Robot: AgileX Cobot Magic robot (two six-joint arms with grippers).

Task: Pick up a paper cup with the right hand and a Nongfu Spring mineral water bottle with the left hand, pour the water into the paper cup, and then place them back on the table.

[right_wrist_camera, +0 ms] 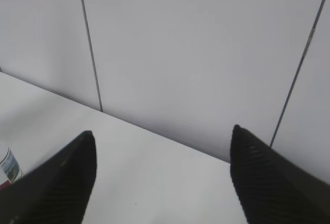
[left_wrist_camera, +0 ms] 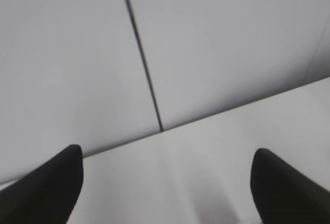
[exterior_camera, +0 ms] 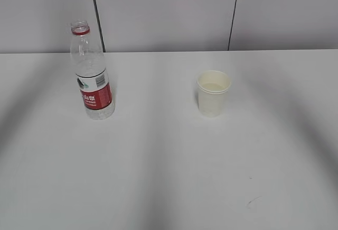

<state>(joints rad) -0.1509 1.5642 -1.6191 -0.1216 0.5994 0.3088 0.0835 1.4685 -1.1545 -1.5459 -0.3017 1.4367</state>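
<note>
1. White table [exterior_camera: 169,187], grey panel wall [exterior_camera: 163,13] behind with dark seams; small dark scuff [exterior_camera: 252,202] near the front right.
2. Nongfu Spring mineral water bottle [exterior_camera: 93,76] upright on the left, capless, nearly empty.
3. Paper cup [exterior_camera: 213,93] upright right of centre, well apart from the bottle, water [exterior_camera: 213,87] visible inside.
4. Left hand [left_wrist_camera: 165,183]: fingers spread wide, nothing between them, facing the wall and table edge.
5. Right hand [right_wrist_camera: 162,177]: fingers spread wide, holding nothing; bottle label at the frame's lower left.
</note>
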